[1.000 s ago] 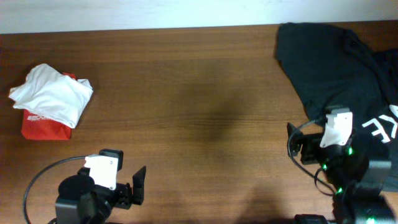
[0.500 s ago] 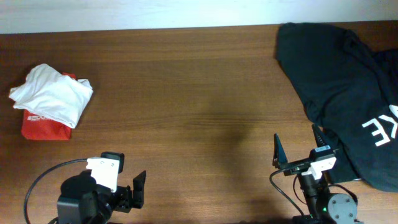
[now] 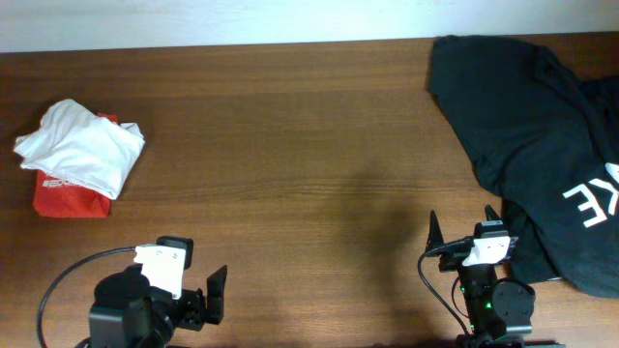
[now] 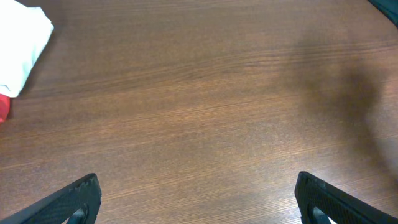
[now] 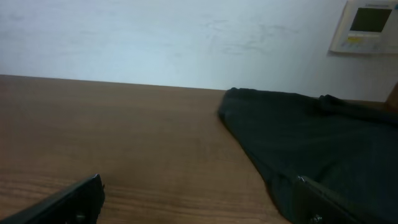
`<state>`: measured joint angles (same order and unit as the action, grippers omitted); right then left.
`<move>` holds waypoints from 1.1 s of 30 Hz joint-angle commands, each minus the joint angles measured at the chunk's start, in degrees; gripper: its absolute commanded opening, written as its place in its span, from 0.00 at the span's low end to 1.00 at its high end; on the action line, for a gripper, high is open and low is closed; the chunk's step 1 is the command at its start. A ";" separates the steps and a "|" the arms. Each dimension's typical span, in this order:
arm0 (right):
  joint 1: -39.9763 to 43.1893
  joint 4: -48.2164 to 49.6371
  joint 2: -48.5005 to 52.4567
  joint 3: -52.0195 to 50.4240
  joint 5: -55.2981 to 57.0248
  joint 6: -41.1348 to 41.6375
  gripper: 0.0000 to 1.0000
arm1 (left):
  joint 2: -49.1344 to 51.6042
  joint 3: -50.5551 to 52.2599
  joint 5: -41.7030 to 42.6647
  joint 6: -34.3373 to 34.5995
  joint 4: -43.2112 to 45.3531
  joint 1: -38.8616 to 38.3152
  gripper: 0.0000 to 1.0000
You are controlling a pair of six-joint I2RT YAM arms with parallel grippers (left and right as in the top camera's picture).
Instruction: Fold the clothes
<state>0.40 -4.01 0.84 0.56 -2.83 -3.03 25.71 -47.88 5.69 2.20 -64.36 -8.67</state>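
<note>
White T-shirt (image 3: 77, 150) lies bunched at the far left of the table (image 3: 290, 145), on a red shirt (image 3: 66, 201), its long axis slanting far-left to near-right. Left gripper (image 4: 196, 205) and right gripper (image 5: 196, 205) are spread wide and empty, the right one near the black shirt (image 3: 522, 106).

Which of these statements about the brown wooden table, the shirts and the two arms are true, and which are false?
1. The crumpled white cotton T-shirt lies partly on top of the folded red shirt. True.
2. The large black shirt with white letters lies at the left end of the brown wooden table. False: it lies at the right end.
3. The left gripper has its fingers open and holds nothing. True.
4. The right gripper has its fingers shut on the black shirt. False: its fingers are wide apart, with nothing clamped between them.
</note>
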 commanded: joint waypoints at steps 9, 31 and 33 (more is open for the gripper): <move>0.37 -0.26 -0.59 -0.24 -0.11 0.04 0.99 | -0.20 -0.04 -0.17 0.33 -0.02 -0.17 0.99; 0.37 -0.28 -0.59 -0.24 -0.11 0.04 0.99 | -0.20 0.11 -2.95 0.31 -0.39 1.44 0.99; 0.37 -0.28 -0.59 -0.24 -0.11 0.04 0.99 | -0.35 1.14 -3.15 -0.42 0.85 3.69 0.99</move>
<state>0.40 -4.01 0.84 0.58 -2.83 -3.03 25.71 -47.88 4.95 2.20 -64.53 -7.97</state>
